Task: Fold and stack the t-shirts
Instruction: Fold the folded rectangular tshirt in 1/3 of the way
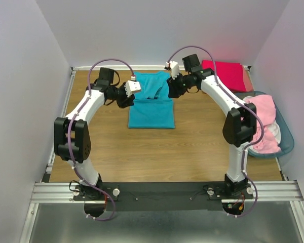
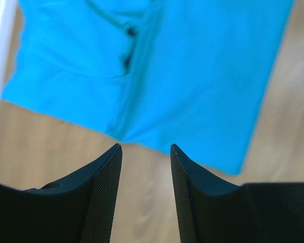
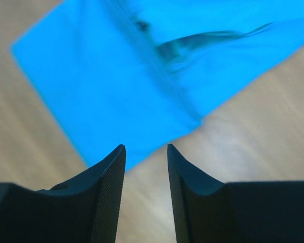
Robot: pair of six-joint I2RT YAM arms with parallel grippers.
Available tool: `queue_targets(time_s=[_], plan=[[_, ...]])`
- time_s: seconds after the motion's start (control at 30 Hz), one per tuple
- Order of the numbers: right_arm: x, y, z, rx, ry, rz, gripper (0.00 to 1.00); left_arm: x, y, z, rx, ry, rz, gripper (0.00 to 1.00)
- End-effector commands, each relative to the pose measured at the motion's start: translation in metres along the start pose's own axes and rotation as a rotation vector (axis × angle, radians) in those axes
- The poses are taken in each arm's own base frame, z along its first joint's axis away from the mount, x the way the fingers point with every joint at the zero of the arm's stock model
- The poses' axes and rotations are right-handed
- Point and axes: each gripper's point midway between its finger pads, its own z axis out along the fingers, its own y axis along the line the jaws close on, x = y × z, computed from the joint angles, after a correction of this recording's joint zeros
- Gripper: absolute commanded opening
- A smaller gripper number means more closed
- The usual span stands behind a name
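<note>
Jaws of left gripper (image 2: 146,146) and right gripper (image 3: 146,146) both parted, empty, poised over teal t-shirt (image 1: 151,109), which lies partly folded at far middle of worktop (image 1: 142,157). Crimson-pink t-shirt (image 1: 225,73) sits folded in far right corner; judged done. Light pink t-shirts (image 1: 261,109) heaped in basket (image 1: 288,146) at right, not yet folded. Worktop wood-grain; plain white walls on three sides

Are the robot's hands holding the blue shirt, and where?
No, nothing is held. The left gripper and right gripper have open, empty jaws near the teal t-shirt.
</note>
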Motion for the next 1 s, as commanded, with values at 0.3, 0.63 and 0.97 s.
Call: queue_targets(time_s=[0.3,0.63,0.97], plan=[[0.031,0.127,0.020,-0.565,0.013,0.670,0.42,-0.020,-0.121,0.027,0.438,-0.363,-0.816,0.54],[0.060,0.151,0.047,-0.737,0.112,0.887,0.56,0.002,-0.131,0.058,0.507,-0.316,-1.037,0.60],[0.132,0.158,0.074,-0.759,0.239,0.990,0.61,0.065,-0.159,0.088,0.554,-0.226,-1.204,0.61]])
